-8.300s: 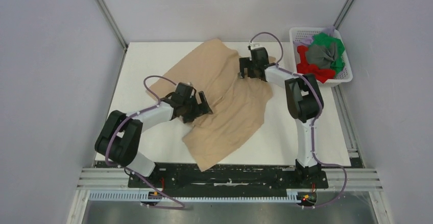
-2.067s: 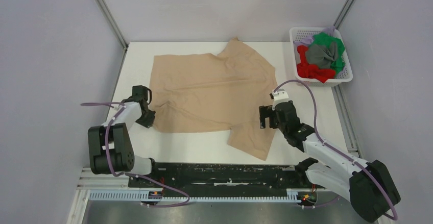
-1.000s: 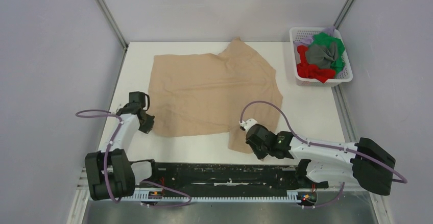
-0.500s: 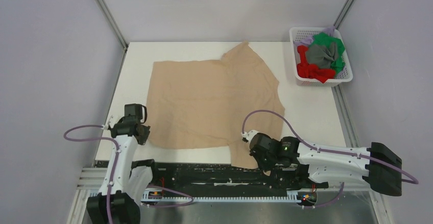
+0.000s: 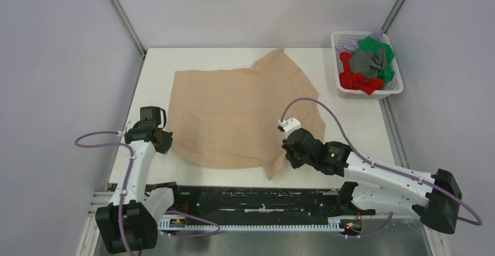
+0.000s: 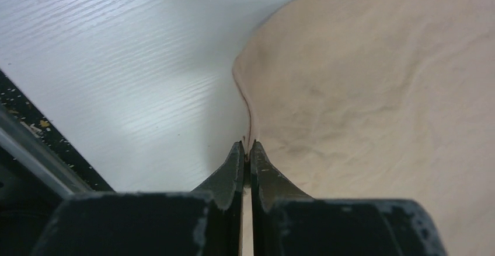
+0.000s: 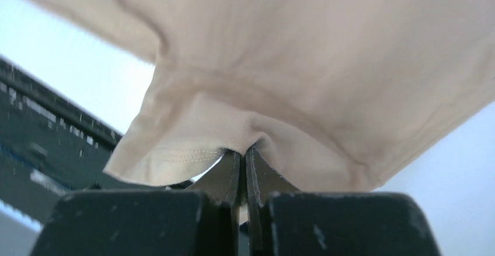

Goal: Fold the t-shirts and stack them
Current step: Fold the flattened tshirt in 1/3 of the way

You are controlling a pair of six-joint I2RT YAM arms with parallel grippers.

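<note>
**Position.** The beige shirt (image 5: 245, 107) lies spread almost flat at the centre of the tabletop (image 5: 356, 128). One sleeve points to 12 o'clock and the other to 6 o'clock. The other shirts (image 5: 368, 63) (red, green, grey and lavender) are bundled in the basket (image 5: 340, 39) at 2 o'clock, well apart from the beige shirt.

**Tool state.** The left tool (image 6: 246, 150) is clenched on the cloth edge at the shirt's 8 o'clock corner. The edge is seen pinched between the closed jaws. The right tool (image 7: 244, 151) is clenched on the stitched hem of the near sleeve at 5 o'clock. That sleeve is raised and sags to either side of the jaws.

**Handling.** The cloth is judged to be thin, light and limp, with no stiffness of its own.
- A pinched point is expected to lift only the cloth around it, while the remainder drapes or drags.
- Sliding on the smooth tabletop is to be expected, and creases form readily.
- Breakage is not a concern.

**Grasp points.** Hems, sleeve ends and corners are preferred, because the doubled, stitched cloth there gives a firmer bite. Two well-separated holds are advised so that the fold edge is kept taut. A mid-panel pinch is to be avoided, since a second layer could be gathered with it.
</note>
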